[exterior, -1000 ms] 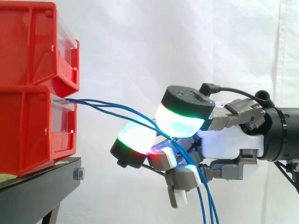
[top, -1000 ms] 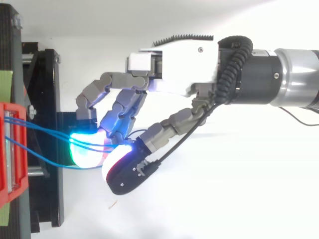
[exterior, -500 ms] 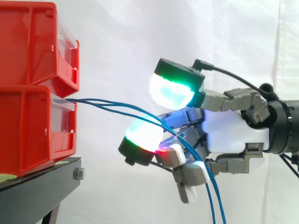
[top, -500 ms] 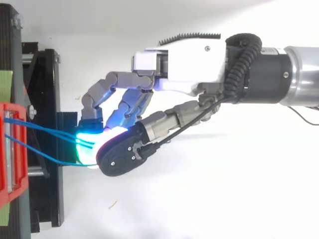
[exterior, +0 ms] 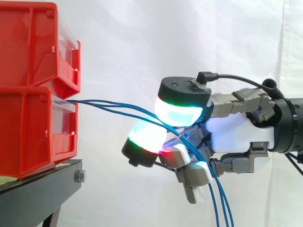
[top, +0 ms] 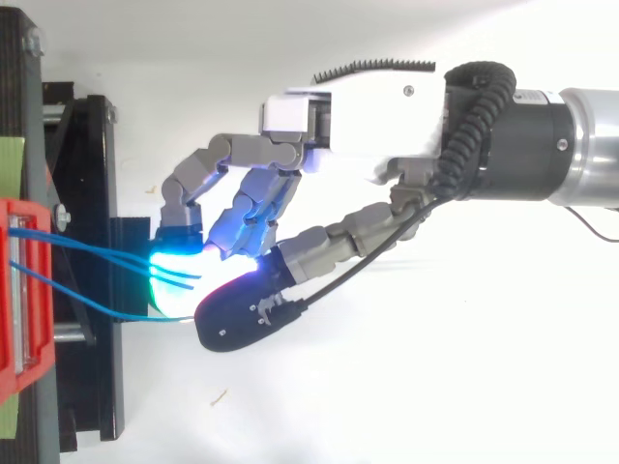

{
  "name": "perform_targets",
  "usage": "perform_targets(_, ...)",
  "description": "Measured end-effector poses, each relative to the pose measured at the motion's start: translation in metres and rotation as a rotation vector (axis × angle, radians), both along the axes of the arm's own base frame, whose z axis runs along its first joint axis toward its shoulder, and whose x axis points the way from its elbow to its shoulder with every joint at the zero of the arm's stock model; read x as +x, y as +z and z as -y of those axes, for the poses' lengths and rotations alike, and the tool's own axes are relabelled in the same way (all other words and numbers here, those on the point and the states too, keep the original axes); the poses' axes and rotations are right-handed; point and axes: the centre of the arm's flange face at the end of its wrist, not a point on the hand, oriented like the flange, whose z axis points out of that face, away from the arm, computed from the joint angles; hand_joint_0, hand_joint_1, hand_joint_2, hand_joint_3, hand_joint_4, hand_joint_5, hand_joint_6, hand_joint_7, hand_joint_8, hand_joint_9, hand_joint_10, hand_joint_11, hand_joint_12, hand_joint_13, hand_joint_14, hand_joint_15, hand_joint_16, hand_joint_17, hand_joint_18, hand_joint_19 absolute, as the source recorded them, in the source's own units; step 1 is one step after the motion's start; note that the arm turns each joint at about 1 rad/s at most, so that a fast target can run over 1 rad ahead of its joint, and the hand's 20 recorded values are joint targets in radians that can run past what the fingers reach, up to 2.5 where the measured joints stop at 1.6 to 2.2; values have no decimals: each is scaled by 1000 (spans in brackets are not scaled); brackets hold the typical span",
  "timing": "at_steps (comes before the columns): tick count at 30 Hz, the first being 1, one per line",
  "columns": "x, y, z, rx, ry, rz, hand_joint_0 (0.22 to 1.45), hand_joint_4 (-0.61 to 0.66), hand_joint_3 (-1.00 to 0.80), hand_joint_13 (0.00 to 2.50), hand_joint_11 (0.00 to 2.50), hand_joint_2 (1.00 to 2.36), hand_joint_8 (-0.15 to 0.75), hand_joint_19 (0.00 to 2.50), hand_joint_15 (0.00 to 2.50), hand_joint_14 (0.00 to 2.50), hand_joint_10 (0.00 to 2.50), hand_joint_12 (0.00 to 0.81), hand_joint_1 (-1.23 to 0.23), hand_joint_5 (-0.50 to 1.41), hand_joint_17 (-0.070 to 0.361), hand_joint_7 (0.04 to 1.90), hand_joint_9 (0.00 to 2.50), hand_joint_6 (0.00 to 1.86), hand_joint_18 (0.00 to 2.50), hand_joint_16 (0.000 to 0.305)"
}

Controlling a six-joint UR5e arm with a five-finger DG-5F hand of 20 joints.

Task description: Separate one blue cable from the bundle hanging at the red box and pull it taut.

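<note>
Where the blue cables (exterior: 94,101) leave the stacked red bins (exterior: 28,118) — above a black stand (exterior: 42,189) — the hand (exterior: 239,137) clasps them, curled.

The bins (exterior: 28,118) are recorded as plain red. The cables (exterior: 110,106) leaving the bins are blue. The hand (exterior: 239,135), right of the bins, is noted as white-bodied with grey fingers; its pads (exterior: 180,111) are seen glowing white-cyan, edged green, backed black. The stand (exterior: 42,189) beneath the bins is black, the curtain (exterior: 142,42) white.
</note>
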Motion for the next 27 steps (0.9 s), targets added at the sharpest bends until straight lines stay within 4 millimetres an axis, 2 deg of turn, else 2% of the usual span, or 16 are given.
perform_targets(3,0,0,0,0,0,0,739,154,-276,1074,1058,1016,326,617,910,27,20,386,-881,-210,100,954,881,903,923,44)
perform_targets(5,0,0,-1,0,0,-2,770,154,-336,1089,1072,1013,328,616,912,27,21,383,-896,-206,98,1032,915,910,919,44)
perform_targets(8,0,-1,-2,1,-1,-7,791,145,-393,1104,1077,1008,330,619,908,27,20,385,-905,-201,96,1002,925,913,922,43)
perform_targets(11,-1,-1,-2,1,-8,-12,804,174,-500,1118,1088,1000,332,613,912,27,21,385,-913,-192,94,984,963,910,933,42)
perform_targets(13,-1,-2,-2,1,-13,-16,787,216,-500,1123,1104,1000,332,596,912,27,21,383,-921,-187,94,995,974,907,945,42)
perform_targets(16,-1,-2,-2,1,-16,-19,665,220,-500,1146,1109,1000,343,623,914,28,22,386,-876,-173,92,1097,1020,909,963,41)
perform_targets(18,-1,-2,-3,1,-16,-20,577,195,-500,1178,1109,1000,345,651,921,27,22,390,-765,-148,93,1125,1071,892,1000,41)
perform_targets(23,-1,-3,-4,1,-14,-20,543,181,-500,1226,1063,1000,359,679,929,27,22,393,-615,-134,97,1148,1139,873,1053,43)
perform_targets(26,-1,-3,-4,2,-14,-20,604,150,-500,1231,1048,1000,342,705,941,26,24,383,-534,-132,94,1170,1142,864,1041,42)
perform_targets(27,-1,-2,-5,2,-14,-20,615,138,-500,1234,1046,1000,341,716,941,26,21,384,-550,-133,94,1186,1142,863,1043,42)
